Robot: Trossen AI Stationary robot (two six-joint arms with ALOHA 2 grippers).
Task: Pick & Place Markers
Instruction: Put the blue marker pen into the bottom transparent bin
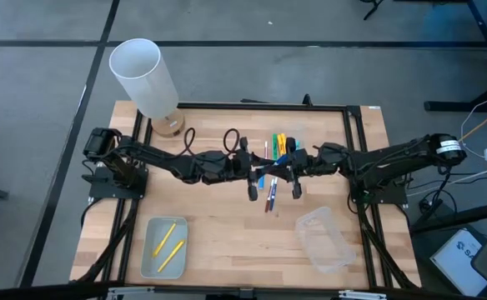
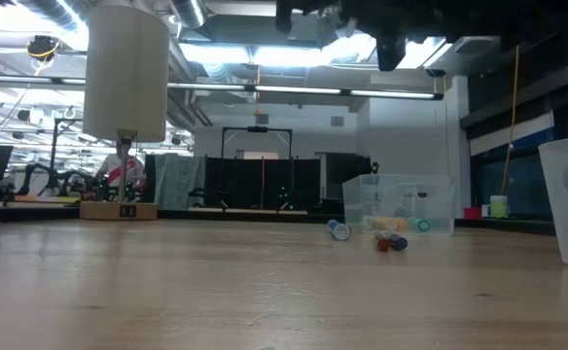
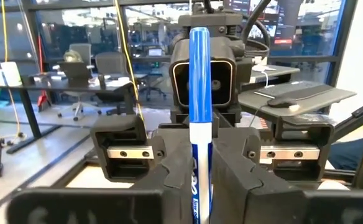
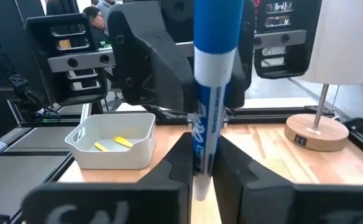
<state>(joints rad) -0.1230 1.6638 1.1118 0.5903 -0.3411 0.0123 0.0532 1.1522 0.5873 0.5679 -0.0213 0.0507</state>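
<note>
Nearest me, at the table's front left, a tray [image 1: 163, 247] holds two yellow markers [image 1: 167, 241]. Mid-table, the left gripper [image 1: 253, 176] and right gripper [image 1: 294, 175] meet nose to nose over the loose markers [image 1: 272, 193], both pinching one blue marker [image 3: 199, 134] between them. Farther right lies an empty clear tray [image 1: 323, 240].

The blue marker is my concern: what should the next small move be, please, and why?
Probably the left end effector should release and ease back: both it and the right end effector grip the blue marker, and the left tray holds only yellow markers.
</note>
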